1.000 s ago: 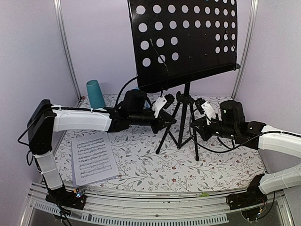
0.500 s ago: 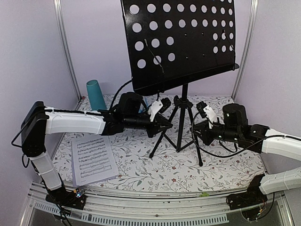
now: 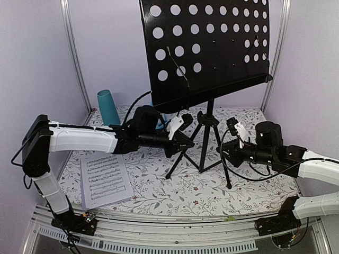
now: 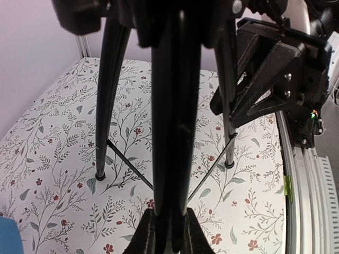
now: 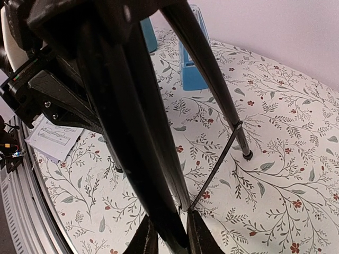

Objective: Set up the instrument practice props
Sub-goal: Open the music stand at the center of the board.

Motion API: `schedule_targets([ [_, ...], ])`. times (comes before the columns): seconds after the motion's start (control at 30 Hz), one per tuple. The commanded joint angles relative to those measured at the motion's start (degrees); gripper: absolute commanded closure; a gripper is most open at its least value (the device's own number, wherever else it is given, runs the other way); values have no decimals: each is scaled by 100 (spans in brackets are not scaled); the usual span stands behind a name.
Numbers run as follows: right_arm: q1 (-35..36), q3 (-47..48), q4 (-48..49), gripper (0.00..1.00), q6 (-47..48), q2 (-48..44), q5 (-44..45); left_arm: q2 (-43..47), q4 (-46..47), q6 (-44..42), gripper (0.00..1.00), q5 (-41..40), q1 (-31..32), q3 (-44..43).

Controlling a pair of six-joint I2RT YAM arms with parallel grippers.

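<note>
The black music stand [image 3: 212,47] stands upright at mid-table, its perforated tray high and its tripod legs spread on the floral cloth. My left gripper [image 3: 183,144] [image 4: 169,211] is shut on the left tripod leg [image 4: 175,106]. My right gripper [image 3: 225,152] [image 5: 169,219] has its fingers loosely around the right tripod leg [image 5: 137,137]. A printed sheet-music page [image 3: 104,180] [image 5: 53,137] lies flat at the front left. The small blue metronome [image 5: 192,66] sits behind the stand, mostly hidden from above.
A tall teal cup [image 3: 107,106] [image 5: 148,32] stands in the back left corner. Metal frame posts [image 3: 74,53] and lavender walls enclose the table. A metal rail [image 3: 169,225] runs along the near edge.
The tripod legs have spread wider, the left foot toward the left and the right foot toward the right. Both grippers went outward and lower with them.
</note>
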State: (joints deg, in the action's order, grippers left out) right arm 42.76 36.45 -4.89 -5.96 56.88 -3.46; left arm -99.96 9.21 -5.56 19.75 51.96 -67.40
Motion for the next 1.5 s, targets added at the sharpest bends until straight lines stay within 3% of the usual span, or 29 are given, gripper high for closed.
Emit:
schedule_targets([
  [0.0, -246, -177, -331, 78, -551, -402, 981, 209, -1121, 177, 100, -684, -405, 338],
  [0.37, -243, -186, -166, 65, -480, -650, 801, 237, -1192, 152, 100, -775, -325, 422],
  [0.7, -176, -137, 628, 42, -321, -249, -85, 207, -1283, 101, 100, -824, -231, 403],
  [1.23, 9, 114, 1420, 45, -87, 921, -253, 175, -1389, 25, 100, -874, -189, 385],
  [1.37, 1, 253, 1479, 50, -23, 1189, -300, 177, -1403, 11, 100, -903, -185, 376],
  [1.47, 6, 273, 1495, 62, -9, 1263, -298, 183, -1434, 7, 100, -933, -194, 389],
])
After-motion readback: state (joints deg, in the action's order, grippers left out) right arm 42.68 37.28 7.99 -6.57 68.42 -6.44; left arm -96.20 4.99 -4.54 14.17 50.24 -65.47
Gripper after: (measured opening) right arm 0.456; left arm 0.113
